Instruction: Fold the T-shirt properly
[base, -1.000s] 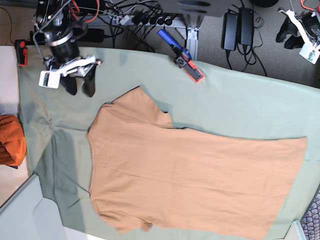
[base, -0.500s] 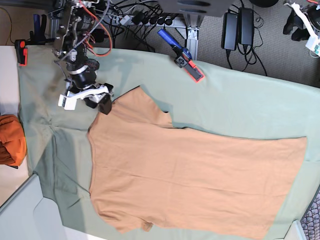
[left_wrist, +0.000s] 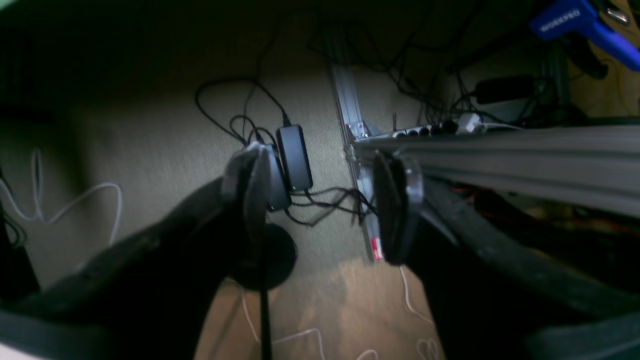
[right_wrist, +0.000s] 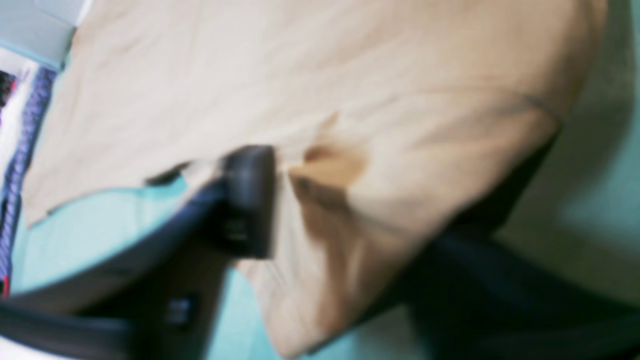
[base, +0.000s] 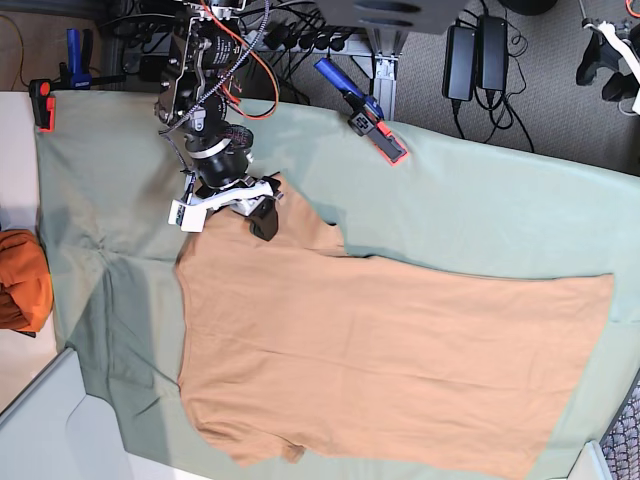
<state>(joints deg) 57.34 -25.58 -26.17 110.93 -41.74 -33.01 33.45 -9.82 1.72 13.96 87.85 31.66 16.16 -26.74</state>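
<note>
The tan T-shirt (base: 380, 360) lies flat on the sage-green cloth (base: 480, 210), neck to the left, hem to the right. My right gripper (base: 250, 212) is down at the shirt's upper sleeve. In the blurred right wrist view the gripper (right_wrist: 370, 200) is open, one finger (right_wrist: 245, 200) on each side of the sleeve fabric (right_wrist: 425, 165), which sits between the jaws. My left gripper (base: 610, 60) hangs off the table at the top right. In the left wrist view it (left_wrist: 320, 200) is open and empty over the floor.
A blue and red clamp (base: 360, 110) grips the cloth's back edge. A red clamp (base: 42, 100) sits at the back left corner. A vivid orange bunched cloth (base: 20, 280) lies at the left edge. Power adapters (base: 475, 50) and cables lie on the floor behind.
My right arm has moved right and toward the shirt, from the bare green cloth at the back left onto the upper sleeve. My left gripper has drifted further toward the top right corner.
</note>
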